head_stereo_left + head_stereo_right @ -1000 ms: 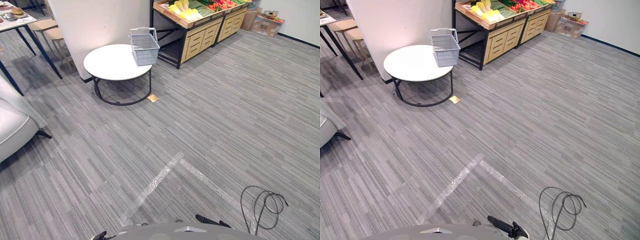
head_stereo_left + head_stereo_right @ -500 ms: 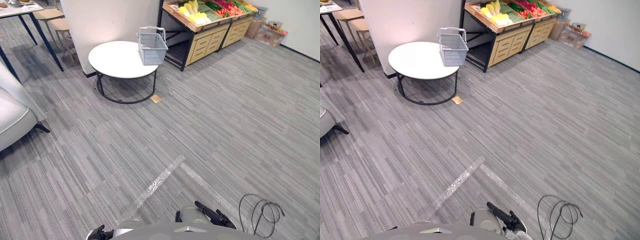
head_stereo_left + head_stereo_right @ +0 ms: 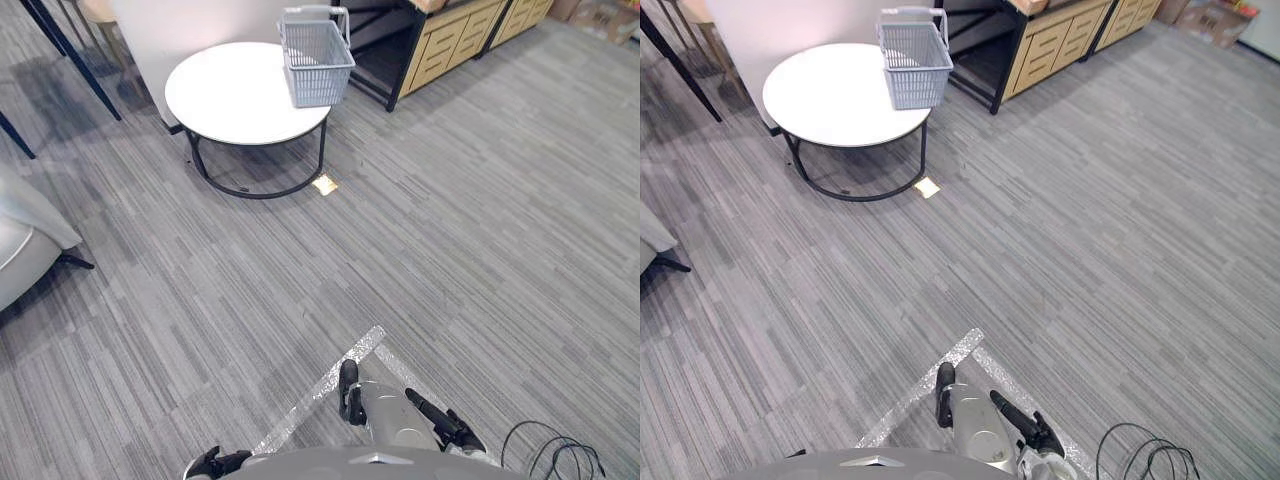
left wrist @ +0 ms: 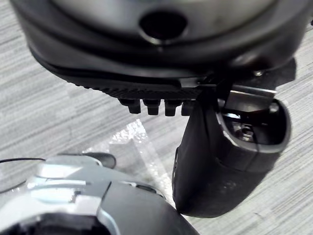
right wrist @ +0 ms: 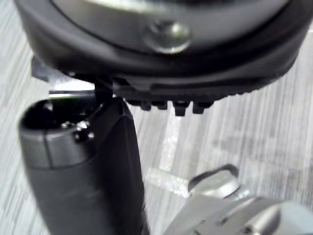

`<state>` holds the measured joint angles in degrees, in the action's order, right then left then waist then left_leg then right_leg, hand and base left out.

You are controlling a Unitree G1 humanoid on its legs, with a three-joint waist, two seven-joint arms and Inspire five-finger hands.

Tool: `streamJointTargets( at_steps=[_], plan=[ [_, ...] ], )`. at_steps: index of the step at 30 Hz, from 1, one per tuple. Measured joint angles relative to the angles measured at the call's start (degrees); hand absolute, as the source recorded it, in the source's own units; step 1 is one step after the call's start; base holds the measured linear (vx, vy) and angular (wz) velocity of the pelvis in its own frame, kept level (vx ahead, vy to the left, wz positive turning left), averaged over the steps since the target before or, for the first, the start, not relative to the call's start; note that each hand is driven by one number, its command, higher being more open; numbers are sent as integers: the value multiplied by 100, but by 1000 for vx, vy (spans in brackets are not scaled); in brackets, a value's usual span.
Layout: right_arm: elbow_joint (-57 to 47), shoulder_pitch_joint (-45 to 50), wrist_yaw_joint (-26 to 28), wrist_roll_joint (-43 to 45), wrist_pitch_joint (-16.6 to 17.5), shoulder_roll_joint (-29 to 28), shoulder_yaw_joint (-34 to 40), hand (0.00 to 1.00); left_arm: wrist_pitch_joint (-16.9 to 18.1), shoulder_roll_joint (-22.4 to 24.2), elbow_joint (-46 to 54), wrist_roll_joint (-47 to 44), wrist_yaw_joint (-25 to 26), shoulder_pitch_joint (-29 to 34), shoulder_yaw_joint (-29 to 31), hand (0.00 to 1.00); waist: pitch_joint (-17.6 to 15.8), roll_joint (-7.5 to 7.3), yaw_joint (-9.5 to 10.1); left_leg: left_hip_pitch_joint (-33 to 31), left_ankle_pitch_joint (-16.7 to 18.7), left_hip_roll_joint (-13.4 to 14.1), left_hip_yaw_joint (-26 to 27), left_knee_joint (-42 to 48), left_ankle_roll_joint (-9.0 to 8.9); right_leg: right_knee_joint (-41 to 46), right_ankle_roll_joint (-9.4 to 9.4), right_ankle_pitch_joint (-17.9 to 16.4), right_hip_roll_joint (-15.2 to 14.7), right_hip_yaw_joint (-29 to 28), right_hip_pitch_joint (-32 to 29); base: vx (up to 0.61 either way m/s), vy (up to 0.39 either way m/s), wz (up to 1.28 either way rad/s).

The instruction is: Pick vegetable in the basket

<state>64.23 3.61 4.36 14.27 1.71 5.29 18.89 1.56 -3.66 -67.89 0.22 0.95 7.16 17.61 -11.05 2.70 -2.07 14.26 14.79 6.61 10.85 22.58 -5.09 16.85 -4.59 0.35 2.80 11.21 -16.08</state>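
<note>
Basket (image 3: 318, 62): sitting empty at the far right edge of the round table (image 3: 225, 100), beside the wooden stand (image 3: 447, 52), probably for easy loading.
Left hand (image 4: 217, 166): hanging near, fingers loosely straight, holding nothing.
Right hand (image 3: 440, 423): hanging likewise, empty.
Why: the basket is lying well apart, so I judge reaching premature.

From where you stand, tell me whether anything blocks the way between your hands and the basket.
Nothing visible does. Grey carpet lies between the right hand, the left hand and the basket, which stands on the round white table. A small yellow scrap lies beside the table.
</note>
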Motion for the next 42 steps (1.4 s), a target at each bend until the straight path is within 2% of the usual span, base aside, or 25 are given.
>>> streamJointTargets(
  at_steps=[1,2,3,4,5,7,8,10,11,13,14,15,16,18,22,26,30,32,34,35,36,38,39,40,42],
  plan=[
    [-29,6,-12,-25,-16,43,-77,100,11,45,56,-1,-33,-39,147,100,5,25,-9,-365,-597,129,-34,1098,105,-242,6,-119,32,-38,378,607,-203,-19],
    [-17,10,-26,-40,-28,65,-149,100,16,46,70,-8,-36,-69,150,100,2,35,-1,-563,-832,238,-50,1678,138,-401,-10,-151,39,-60,614,561,-154,-4],
    [15,7,-38,-67,-45,119,-294,100,71,34,121,-6,-55,-124,137,100,-1,53,6,-853,-826,514,138,2658,181,-664,-42,-187,89,-120,1092,501,-131,-10],
    [45,7,-33,-171,-49,151,-402,100,88,38,128,-20,-50,-187,139,100,-8,40,40,-1016,-641,781,379,3330,160,-881,-68,-204,118,-215,1564,473,-125,-17],
    [78,7,-40,-234,-48,152,-419,100,88,46,134,-26,-52,-216,136,100,-39,-19,58,-1090,-514,901,493,3550,181,-988,-88,-217,120,-272,1794,505,-98,-29],
    [87,-47,-45,-383,-42,166,-496,100,91,33,267,-83,-99,-230,106,100,-31,-14,114,-1432,-23,1105,718,3777,173,-1350,-120,-297,71,-579,2536,380,-6,-38],
    [109,-76,-48,-408,-41,163,-497,100,95,24,313,-151,-110,-241,76,100,-41,-31,145,-1579,97,1090,746,3663,155,-1421,-86,-327,25,-649,2663,303,119,-48],
    [233,-165,-74,-484,-49,142,-492,100,122,-33,390,-311,-137,-304,1,100,-89,-109,220,-1953,338,939,819,2875,35,-1491,119,-470,-232,-769,2926,285,158,-37],
    [263,-174,-87,-495,-79,135,-483,100,136,-88,413,-417,-141,-332,-167,100,-100,-147,214,-2125,338,739,782,2002,-21,-1489,279,-606,-436,-818,3012,210,177,-27],
    [249,-113,-85,-498,-105,186,-484,100,148,-95,421,-433,-104,-334,-403,100,-81,-74,170,-2201,-90,350,418,32,-166,-1476,537,-886,-664,-916,3118,267,286,-36],
    [248,-61,-86,-499,-104,224,-515,100,145,-93,379,-437,-96,-321,-471,100,-57,-54,214,-2045,-939,178,230,-456,-113,-1454,666,-988,-740,-1040,3191,204,236,-39],
    [263,-51,-102,-502,-131,224,-550,100,138,-144,348,-438,-98,-327,-486,100,-38,-94,222,-1951,-1038,43,240,-602,17,-1474,679,-982,-827,-1106,3216,317,249,-24],
    [260,-2,-95,-502,-121,137,-618,100,133,-266,328,-436,-76,-347,-574,100,25,-223,180,-1966,-974,-113,262,-703,78,-1471,695,-966,-930,-1082,3154,261,146,-3],
    [403,-3,-83,-510,-139,79,-642,100,134,-346,242,-551,-80,-435,-573,100,23,-384,238,-2092,-830,-173,304,-428,226,-1498,763,-860,-982,-1000,3122,299,141,-1],
    [487,-18,-81,-852,-133,100,-711,100,117,-346,39,-577,-97,-475,-542,100,49,-371,336,-1708,-765,-94,527,-396,430,-1319,713,-586,-972,-1314,3207,260,121,-32],
    [498,-20,-42,-1189,-137,86,-773,100,78,-377,-90,-387,-99,-470,-557,100,256,-414,336,-1537,-737,-37,757,-390,401,-1302,811,-487,-1019,-1541,3184,108,-9,-48],
    [499,-21,22,-1403,-145,173,-762,100,49,-338,-147,-387,-110,-483,-614,100,347,-289,334,-1419,-673,13,816,-661,361,-972,839,-478,-958,-1732,2816,6,-16,-47],
    [490,20,22,-1390,-169,230,-601,100,11,-287,-152,-389,-125,-451,-643,100,384,-171,334,-1191,-643,-22,802,-1096,313,-63,927,-552,-862,-1828,2330,-8,63,-35],
    [454,58,20,-1263,-178,136,-364,100,-42,-320,-152,-390,-149,-445,-682,100,335,-235,322,-997,-601,-142,820,-1262,324,963,1068,-668,-875,-1867,1920,-25,71,-12],
    [371,145,21,-1056,-132,33,-219,100,-56,-383,-155,-390,-164,-431,-752,100,302,-302,298,-855,-489,-275,825,-1299,375,1887,1092,-669,-961,-1960,1586,-31,61,11],
    [266,238,21,-896,-104,-53,-85,100,-55,-461,-164,-390,-166,-430,-846,100,289,-458,236,-720,-380,-469,780,-1290,392,2610,1280,-551,-1097,-2009,1309,-6,59,19],
    [235,273,37,-761,-77,-124,112,100,-48,-474,-195,-389,-152,-352,-905,100,310,-478,155,-499,-242,-606,689,-1290,476,3381,1392,-216,-1224,-1986,1076,75,76,24],
    [234,277,57,-704,-76,-127,174,100,-50,-471,-199,-391,-147,-320,-950,100,308,-459,142,-460,-209,-604,668,-1291,503,3541,1353,-269,-1235,-1920,1001,131,60,19],
    [231,279,102,-641,-48,-159,337,100,-53,-465,-209,-418,-140,-305,-981,100,307,-432,121,-404,-174,-591,613,-1317,513,3789,1102,-579,-1252,-1706,788,104,5,17],
    [230,259,154,-340,-5,-215,486,100,-60,-466,-265,-412,-135,-295,-983,100,288,-386,3,-205,-168,-490,483,-1535,502,3636,929,-1156,-1243,-1175,510,172,-41,28]
  ],
)
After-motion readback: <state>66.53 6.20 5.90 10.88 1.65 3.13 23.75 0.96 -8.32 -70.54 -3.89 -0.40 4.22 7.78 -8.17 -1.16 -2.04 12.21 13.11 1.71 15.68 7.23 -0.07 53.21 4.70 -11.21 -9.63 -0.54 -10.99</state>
